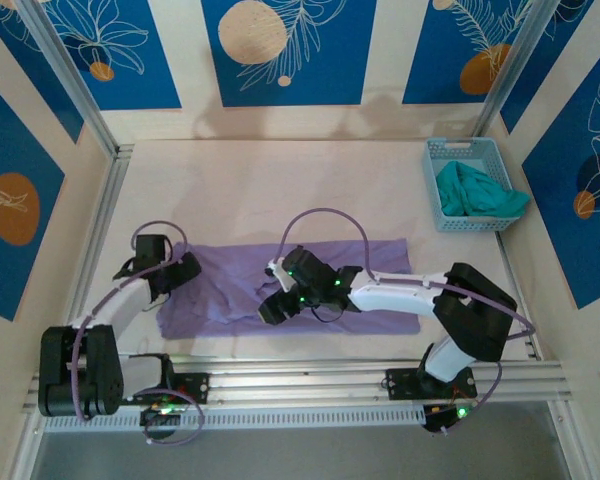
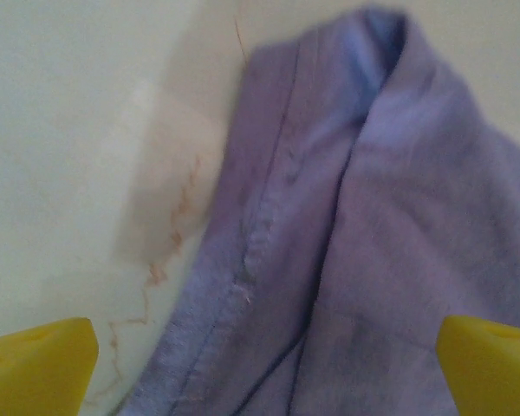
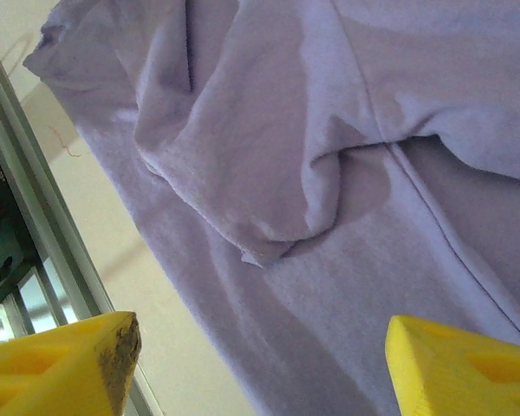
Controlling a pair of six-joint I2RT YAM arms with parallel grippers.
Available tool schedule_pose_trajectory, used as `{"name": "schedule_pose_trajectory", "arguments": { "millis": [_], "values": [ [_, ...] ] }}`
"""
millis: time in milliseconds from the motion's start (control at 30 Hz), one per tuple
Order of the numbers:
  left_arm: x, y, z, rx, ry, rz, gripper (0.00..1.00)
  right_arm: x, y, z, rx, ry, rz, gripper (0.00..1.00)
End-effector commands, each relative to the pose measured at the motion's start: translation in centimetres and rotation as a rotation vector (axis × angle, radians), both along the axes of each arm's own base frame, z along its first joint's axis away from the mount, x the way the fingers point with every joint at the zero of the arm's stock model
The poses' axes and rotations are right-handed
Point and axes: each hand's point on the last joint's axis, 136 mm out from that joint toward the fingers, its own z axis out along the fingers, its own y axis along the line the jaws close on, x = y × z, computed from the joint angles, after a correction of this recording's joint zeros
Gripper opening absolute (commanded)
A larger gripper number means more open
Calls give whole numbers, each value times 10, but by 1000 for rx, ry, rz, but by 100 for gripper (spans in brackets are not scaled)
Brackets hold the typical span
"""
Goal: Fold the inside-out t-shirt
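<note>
The inside-out t-shirt, lavender, lies flat on the pale worktop just beyond the metal rail that runs along the near edge. It is stretched out as a long band parallel to that rail, with rumpled folds near its middle.

The left claw hangs over the shirt's left end, on the far side of the rail. In the left wrist view its yellow fingers stand wide apart at the bottom corners, with nothing clamped between them. Below them a stitched hem runs along the cloth's bunched edge. Bare worktop with faint brownish marks lies to the left of that edge.

The right claw sits over the middle of the shirt, also beyond the rail and pointing toward the left arm. In the right wrist view its fingertips are likewise spread, gripping nothing. A loose flap of fabric is folded over beneath them, and a long seam runs diagonally to its right. The rail edges the left side of that view, close beside the shirt's border.

Well away from the rail, at the far right corner of the worktop, a light blue basket holds a crumpled teal garment.
</note>
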Motion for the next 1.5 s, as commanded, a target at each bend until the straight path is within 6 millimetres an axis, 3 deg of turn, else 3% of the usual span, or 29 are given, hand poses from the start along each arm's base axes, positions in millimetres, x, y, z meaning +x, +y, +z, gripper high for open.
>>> {"name": "schedule_pose_trajectory", "arguments": {
  "millis": [0, 300, 467, 833, 933, 1133, 1467],
  "values": [
    [-10, -22, -10, -90, 42, -84, 100, 3, -5, 11, 53, -2, -20, 75],
    [-17, -75, -15, -253, 55, -254, 87, 9, -13, 8, 61, 12, -56, 75],
    [-22, -103, -10, -322, 37, -338, 67, 9, -14, 5, 54, 21, -66, 74],
    [-23, -101, -22, -301, 61, -324, 2, 10, -17, 0, 37, 30, -90, 73],
    [-18, -101, -18, -298, 33, -323, 0, 12, -22, 2, 32, 17, -105, 73],
    [0, -81, 11, -229, -82, -257, 0, 28, -45, 14, 21, -29, -177, 73],
    [42, 18, 60, 135, -89, -32, 0, 57, -94, 33, 83, -35, -331, 73]
  ]
}}
